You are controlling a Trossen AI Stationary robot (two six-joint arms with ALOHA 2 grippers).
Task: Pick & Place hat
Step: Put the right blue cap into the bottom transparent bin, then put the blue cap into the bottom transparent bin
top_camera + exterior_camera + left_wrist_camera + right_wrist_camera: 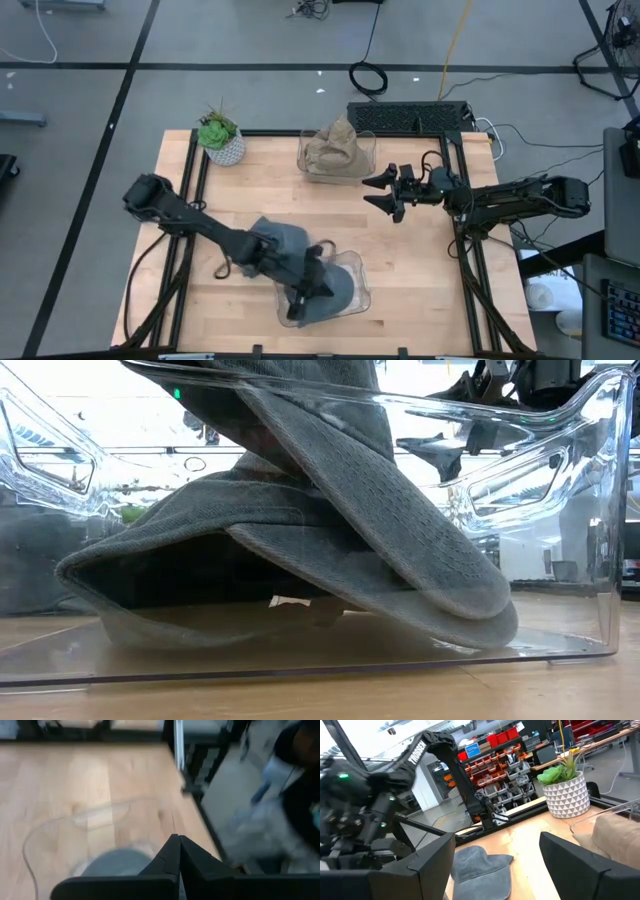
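Table (420, 280): wood top, two clear bins on it, a potted plant (221, 139) at the back left corner. Nothing there worries me.

Near bin (355, 262), front centre: clear, light, not fixed down as far as I can tell. The grey hat (285, 245) is half in it, with the brim and crown inside and the rest draped over the bin's left wall onto the table. The low view shows the brim folded under itself against the bin floor.

Far bin (337, 165), back centre: holds a tan hat (335, 146). Untouched.

Left gripper (318, 283): down in the near bin on the grey hat, fingers (172, 857) pressed flat together in the wrist view. I can't see fabric between them, so I'd call the grip thin at best, maybe none.

Right gripper (388, 195): parked above the table just right of the far bin, jaws wide apart, holding nothing.

Risks, my read:
- Lifting on a thin pinch could let the hat slip out and fall back half over the wall.
- Draped fabric may snag on the rim, so the bin tips or drags with it.
- The folded brim could stay creased and make the next grab worse.
- The right arm sits close to the far bin, so a careless swing could clip it.
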